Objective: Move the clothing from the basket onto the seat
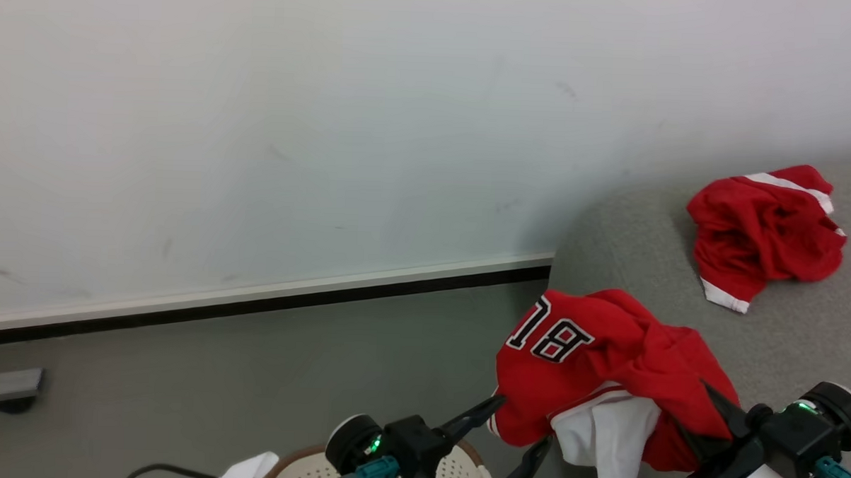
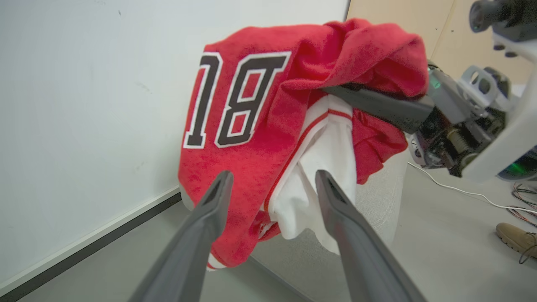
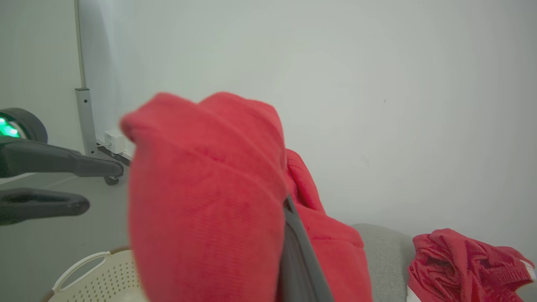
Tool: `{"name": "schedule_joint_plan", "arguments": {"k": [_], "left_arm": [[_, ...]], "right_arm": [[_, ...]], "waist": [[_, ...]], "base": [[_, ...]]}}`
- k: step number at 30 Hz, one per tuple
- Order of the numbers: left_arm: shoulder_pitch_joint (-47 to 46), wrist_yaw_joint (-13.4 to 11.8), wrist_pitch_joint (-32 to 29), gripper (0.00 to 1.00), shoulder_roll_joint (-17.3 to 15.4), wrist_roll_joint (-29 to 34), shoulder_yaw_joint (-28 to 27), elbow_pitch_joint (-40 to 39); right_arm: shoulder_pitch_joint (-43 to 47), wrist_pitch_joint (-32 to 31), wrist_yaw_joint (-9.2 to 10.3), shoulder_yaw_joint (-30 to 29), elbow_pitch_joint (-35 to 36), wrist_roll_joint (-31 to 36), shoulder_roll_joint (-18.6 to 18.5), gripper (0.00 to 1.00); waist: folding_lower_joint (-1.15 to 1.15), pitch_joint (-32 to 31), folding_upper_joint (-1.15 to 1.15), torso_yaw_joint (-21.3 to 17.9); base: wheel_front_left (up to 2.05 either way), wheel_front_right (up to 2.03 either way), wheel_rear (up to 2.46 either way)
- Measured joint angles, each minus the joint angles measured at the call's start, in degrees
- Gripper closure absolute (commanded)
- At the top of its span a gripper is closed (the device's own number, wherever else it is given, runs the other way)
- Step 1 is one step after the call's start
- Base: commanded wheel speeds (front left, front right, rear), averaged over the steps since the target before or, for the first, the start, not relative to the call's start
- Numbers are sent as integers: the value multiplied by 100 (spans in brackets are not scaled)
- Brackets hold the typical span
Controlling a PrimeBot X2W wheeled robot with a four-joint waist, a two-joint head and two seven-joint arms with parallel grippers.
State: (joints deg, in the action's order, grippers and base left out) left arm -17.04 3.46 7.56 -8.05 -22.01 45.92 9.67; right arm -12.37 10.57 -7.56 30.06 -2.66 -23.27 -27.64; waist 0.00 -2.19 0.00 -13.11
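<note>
1. My left gripper (image 1: 524,423) is nearest, its fingers spread apart and holding nothing. The tips are just beside the jersey's lower edge, and I can't tell whether they touch it.
2. Right below it the basket (image 1: 456,473) stands on the floor (image 1: 251,374).
3. My right gripper (image 1: 699,411) is clamped on the jersey (image 1: 591,351). The red cloth drapes over my fingers and hides most of them.
4. The jersey hangs bunched at the left edge of the sofa (image 1: 631,232), with its black-and-white number facing the wall side and a white panel drooping below. I can't tell whether it rests on the sofa.
5. Farther back, another red garment (image 1: 765,237) lies crumpled on the sofa, well apart from the jersey and near the wall (image 1: 330,122).
</note>
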Motion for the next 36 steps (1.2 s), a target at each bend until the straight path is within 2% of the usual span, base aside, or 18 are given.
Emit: {"name": "schedule_joint_plan", "arguments": {"k": [7,15,16,21,27,33,36], "left_arm": [[-224,-25,44,0,69,53,29,118],[-767,-22,-19,0,145,219,41,194],[-952,-27,-46,0,143,292,21,222],[-1361,-97,-108,0,89,434,-76,234],[-1804,-259,-86,0,52,638,-190,235],[-1975,-416,27,0,96,692,-279,211],[-2013,-485,118,0,165,717,-256,202]], "right_arm": [[193,10,0,-584,190,80,35,100],[109,216,0,-1432,180,269,313,100],[-154,274,0,-1785,124,334,380,100],[-1232,360,0,-2760,-127,620,378,100],[-2889,215,0,-3923,-1078,775,-67,100],[-4547,1,0,-4659,-2610,759,-580,100],[-4949,22,0,-4853,-3323,1011,-799,100]], "waist": [[0,390,0,-556],[0,1148,0,-685],[1,1402,0,-655],[1,2083,0,-491],[2,2887,0,-163],[2,3548,0,244],[2,3789,0,489]], "base": [[0,0,0],[0,0,0],[0,0,0],[0,0,0],[0,0,0],[0,0,0],[0,0,0]]}}
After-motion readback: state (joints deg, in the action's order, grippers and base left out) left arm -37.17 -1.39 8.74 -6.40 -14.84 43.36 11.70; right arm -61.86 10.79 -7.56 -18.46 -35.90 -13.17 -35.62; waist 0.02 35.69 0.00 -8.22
